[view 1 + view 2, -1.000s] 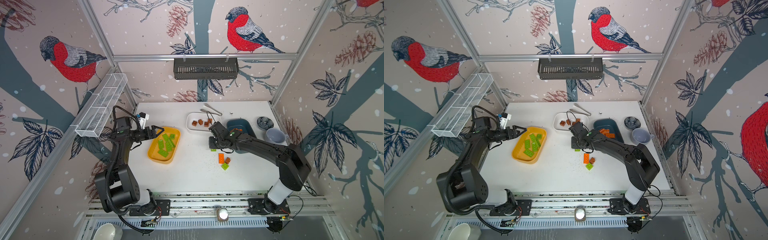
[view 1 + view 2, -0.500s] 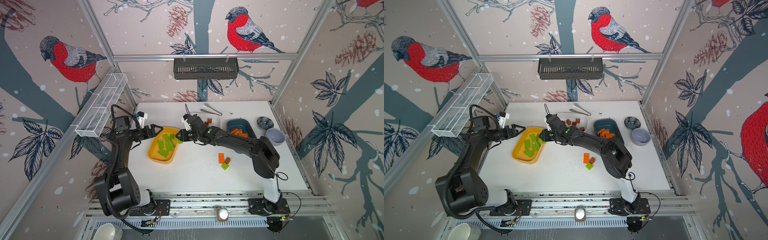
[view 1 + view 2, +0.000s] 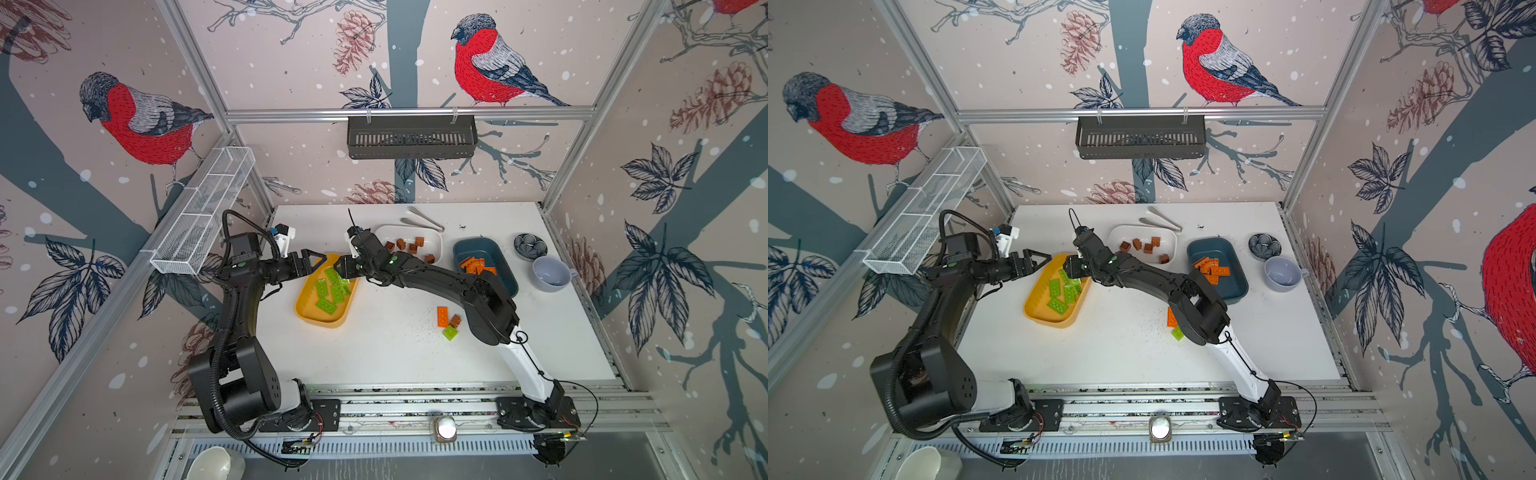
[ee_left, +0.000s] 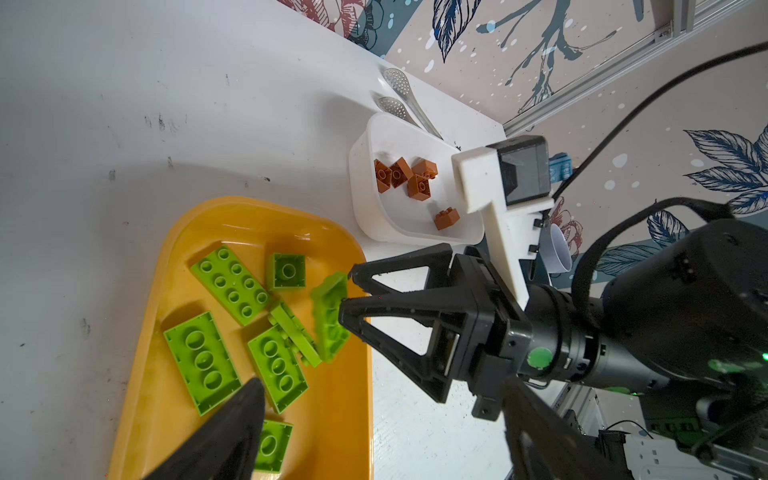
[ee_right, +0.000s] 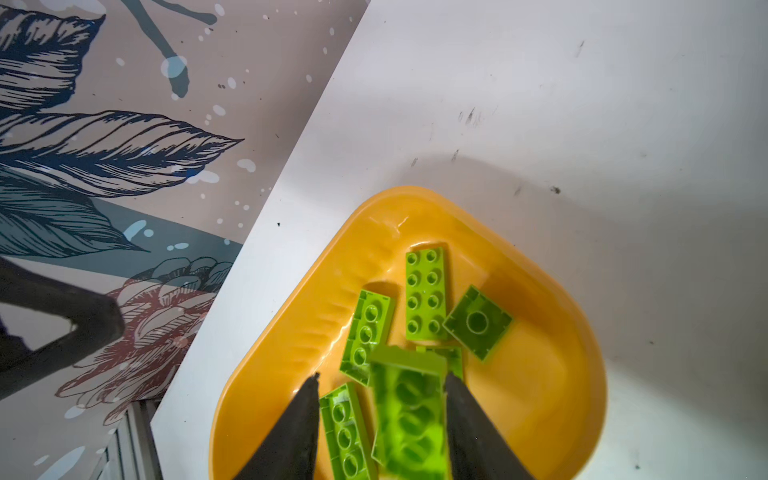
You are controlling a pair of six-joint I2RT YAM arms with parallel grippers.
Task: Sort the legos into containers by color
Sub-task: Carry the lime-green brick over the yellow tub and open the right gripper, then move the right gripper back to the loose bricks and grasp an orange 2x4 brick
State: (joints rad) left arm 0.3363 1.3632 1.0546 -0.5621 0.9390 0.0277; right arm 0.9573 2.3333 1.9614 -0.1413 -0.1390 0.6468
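My right gripper point(image 3: 340, 268) point(image 5: 382, 378) hangs over the mustard yellow tub point(image 3: 320, 322) point(image 5: 540, 374), reaching across from the right. Its jaws stand apart, and a lime green plate point(image 4: 330, 320) point(image 5: 409, 415) is loose between them, tilted and blurred. Several green plates point(image 3: 328, 293) lie in that tub. My left gripper point(image 3: 318, 262) point(image 4: 382, 386) is open and empty at the tub's left rim. Brown cubes point(image 3: 413, 245) sit in the white tub point(image 3: 390, 230), orange plates point(image 3: 476, 266) in the teal tub point(image 3: 478, 245). An orange plate point(image 3: 443, 316), a brown cube point(image 3: 456, 321) and a green brick point(image 3: 450, 333) lie on the table.
Metal tongs point(image 3: 422, 219) lie behind the white tub. A flower-patterned dish point(image 3: 530, 244) and a grey mug point(image 3: 550, 272) stand at the right edge. A wire basket point(image 3: 203, 220) hangs on the left wall, a black one point(image 3: 411, 137) on the rear wall.
My right arm swung left from the table's middle to over the yellow tub with a green plate. Its jaws have just parted and the plate is coming free. The left arm barely moved.
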